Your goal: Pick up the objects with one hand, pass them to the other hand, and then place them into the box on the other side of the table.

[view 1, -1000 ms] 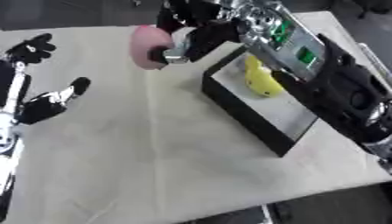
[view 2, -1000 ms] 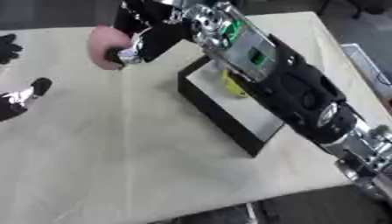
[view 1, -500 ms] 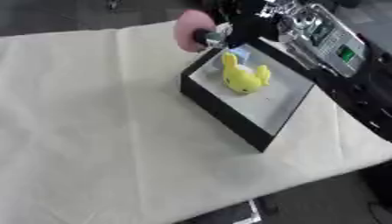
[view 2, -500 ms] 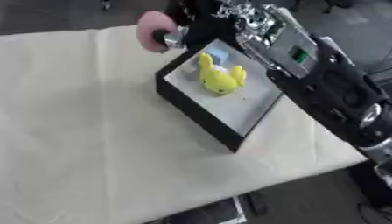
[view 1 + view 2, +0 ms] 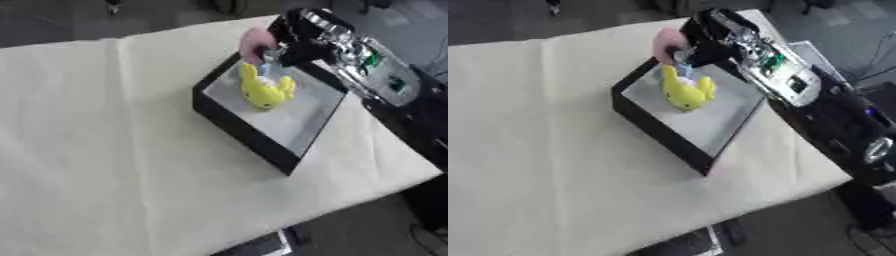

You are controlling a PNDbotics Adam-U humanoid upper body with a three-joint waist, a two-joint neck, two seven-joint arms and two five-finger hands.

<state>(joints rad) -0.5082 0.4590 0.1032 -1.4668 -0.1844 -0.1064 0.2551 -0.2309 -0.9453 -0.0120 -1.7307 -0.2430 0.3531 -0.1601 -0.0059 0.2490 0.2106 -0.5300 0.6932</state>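
My right hand (image 5: pixel 286 46) is shut on a pink soft object (image 5: pixel 255 43) and holds it over the far corner of the black box (image 5: pixel 238 133). A yellow plush toy (image 5: pixel 264 90) lies on the box's grey floor, just below the pink object. The right arm (image 5: pixel 798 85) reaches in from the right side. My left hand shows in neither view.
A cream cloth (image 5: pixel 96 150) covers the table. The box sits askew near the table's right edge. The table's near edge (image 5: pixel 262 230) and dark floor show at the bottom and right.
The left hand has left the views. My right hand has carried the pink object from beside the box to over its far corner.
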